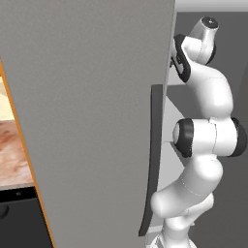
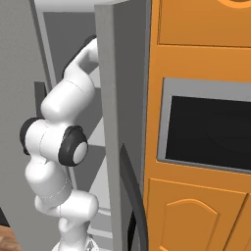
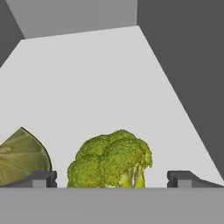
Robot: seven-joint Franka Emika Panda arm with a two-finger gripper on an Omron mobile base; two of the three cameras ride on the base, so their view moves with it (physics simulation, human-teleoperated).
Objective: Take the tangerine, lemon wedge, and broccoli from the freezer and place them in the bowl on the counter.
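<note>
Reach into the freezer (image 1: 97, 121): wide-open claw (image 3: 111, 179) straddles the broccoli (image 3: 109, 159), lemon wedge (image 3: 22, 155) at nine o'clock; next, advance and close.

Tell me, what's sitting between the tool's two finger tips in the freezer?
In the hand view, the broccoli sits between the open tool's tips, on the freezer shelf.

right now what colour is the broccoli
Yellowish green, lumpy florets; the broccoli shows best in the hand view.
</note>
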